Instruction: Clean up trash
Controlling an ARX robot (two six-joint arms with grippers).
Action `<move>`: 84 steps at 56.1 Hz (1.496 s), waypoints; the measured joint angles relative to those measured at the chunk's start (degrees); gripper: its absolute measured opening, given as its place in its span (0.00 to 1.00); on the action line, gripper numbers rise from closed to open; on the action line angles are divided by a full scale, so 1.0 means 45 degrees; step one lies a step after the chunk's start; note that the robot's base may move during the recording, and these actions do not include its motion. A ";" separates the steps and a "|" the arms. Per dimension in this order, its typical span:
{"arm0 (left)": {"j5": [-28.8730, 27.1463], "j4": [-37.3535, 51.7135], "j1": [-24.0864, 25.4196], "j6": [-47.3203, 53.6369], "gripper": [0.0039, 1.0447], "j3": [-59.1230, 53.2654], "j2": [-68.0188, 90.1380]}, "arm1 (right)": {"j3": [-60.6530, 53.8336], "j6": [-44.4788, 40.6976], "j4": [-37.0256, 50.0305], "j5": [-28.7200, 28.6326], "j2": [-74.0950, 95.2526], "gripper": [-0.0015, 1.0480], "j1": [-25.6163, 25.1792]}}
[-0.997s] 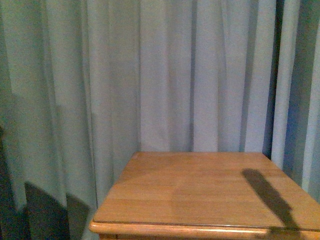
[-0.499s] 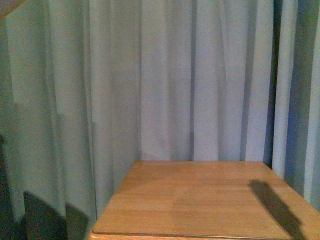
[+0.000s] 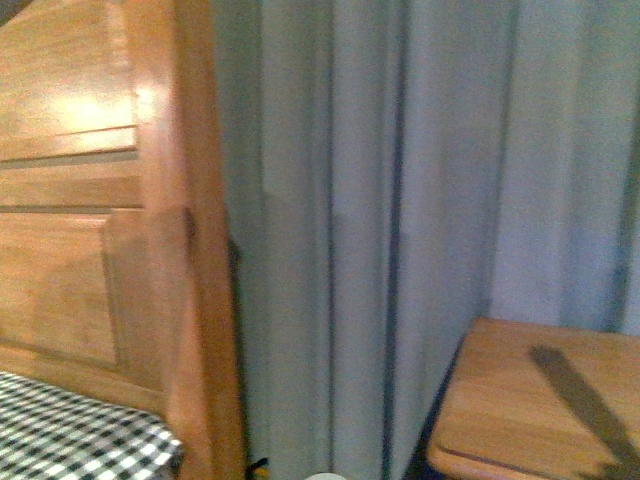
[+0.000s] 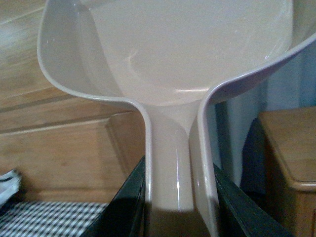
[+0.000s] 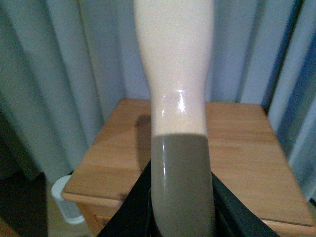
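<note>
The trash is out of view in all three views. In the left wrist view my left gripper (image 4: 177, 197) is shut on the narrow handle of a beige dustpan (image 4: 187, 49), and the pan's wide scoop fills the top of that view. My right gripper (image 5: 180, 197) is shut on the brush handle (image 5: 173, 74), which is cream above and grey where the black jaws clamp it. The brush's bristles do not show. Neither arm appears in the front view.
A wooden headboard (image 3: 90, 200) and black-and-white checked bedding (image 3: 70, 435) stand at the left. Pale curtains (image 3: 400, 200) hang behind. A wooden nightstand (image 3: 540, 400) sits at the lower right, with a white round container (image 5: 64, 197) on the floor beside it.
The front view has swung to the left: the nightstand slid from the centre to the lower right corner, and the headboard and checked bedding came into view.
</note>
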 joint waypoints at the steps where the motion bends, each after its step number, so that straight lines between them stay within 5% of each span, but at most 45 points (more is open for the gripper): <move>1: 0.0005 0.0000 0.0000 0.0000 0.27 0.0000 0.0000 | 0.0000 0.0000 0.0000 0.0019 0.0034 0.18 0.0000; 84: -0.0068 -0.0010 0.0015 -0.0024 0.27 -0.0015 -0.0078 | -0.0005 -0.0039 0.0000 -0.0063 0.0092 0.18 0.0034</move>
